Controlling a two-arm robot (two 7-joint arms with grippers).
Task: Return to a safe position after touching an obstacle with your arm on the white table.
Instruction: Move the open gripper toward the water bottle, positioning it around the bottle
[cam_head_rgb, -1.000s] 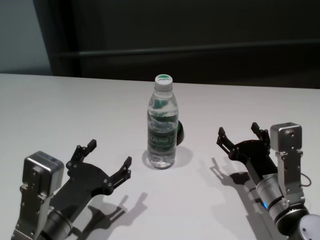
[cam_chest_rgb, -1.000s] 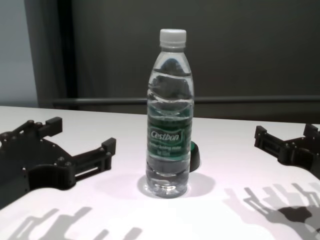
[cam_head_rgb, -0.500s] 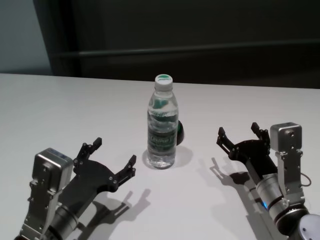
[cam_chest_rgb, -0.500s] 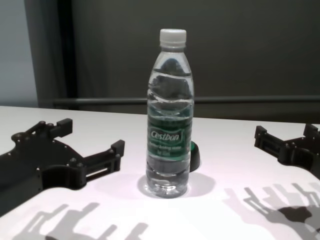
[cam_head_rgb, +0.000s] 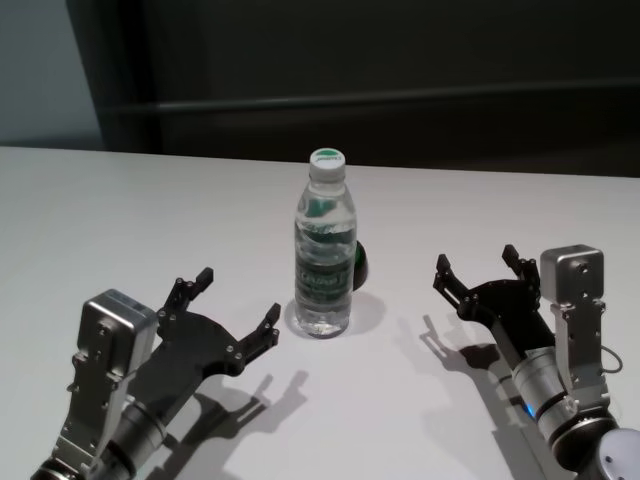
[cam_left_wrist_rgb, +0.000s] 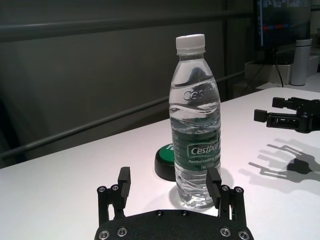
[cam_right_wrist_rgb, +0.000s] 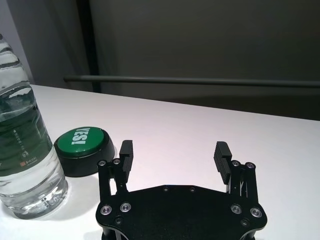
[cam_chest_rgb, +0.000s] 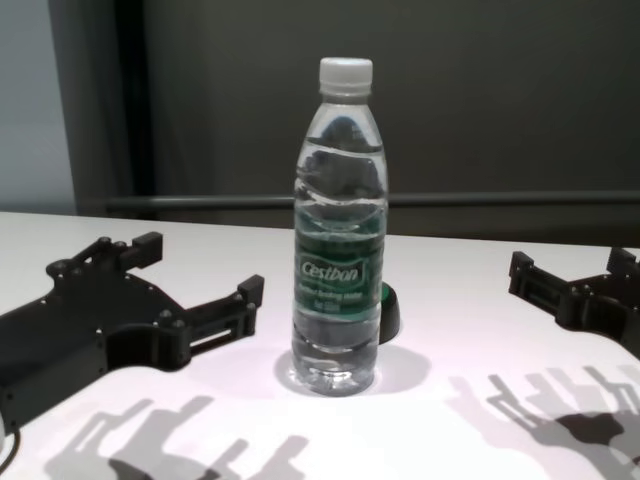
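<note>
The obstacle, a tall clear water bottle (cam_head_rgb: 324, 262) with white cap and green label, stands upright mid-table on the white table (cam_head_rgb: 150, 210). It also shows in the chest view (cam_chest_rgb: 340, 230), the left wrist view (cam_left_wrist_rgb: 196, 125) and the right wrist view (cam_right_wrist_rgb: 22, 150). My left gripper (cam_head_rgb: 238, 295) is open and empty, low over the table just left of the bottle, its nearer fingertip (cam_chest_rgb: 252, 287) a short gap from it. The bottle stands ahead of that fingertip in the left wrist view (cam_left_wrist_rgb: 168, 177). My right gripper (cam_head_rgb: 476, 260) is open and empty, well to the right.
A small black dome with a green top (cam_head_rgb: 359, 266) sits right behind the bottle, also in the right wrist view (cam_right_wrist_rgb: 82, 142). A dark wall with a rail runs behind the table's far edge. The right gripper shows far off in the left wrist view (cam_left_wrist_rgb: 287, 107).
My left gripper has moved forward and to the right, closer to the bottle. The bottle and the right arm have not moved.
</note>
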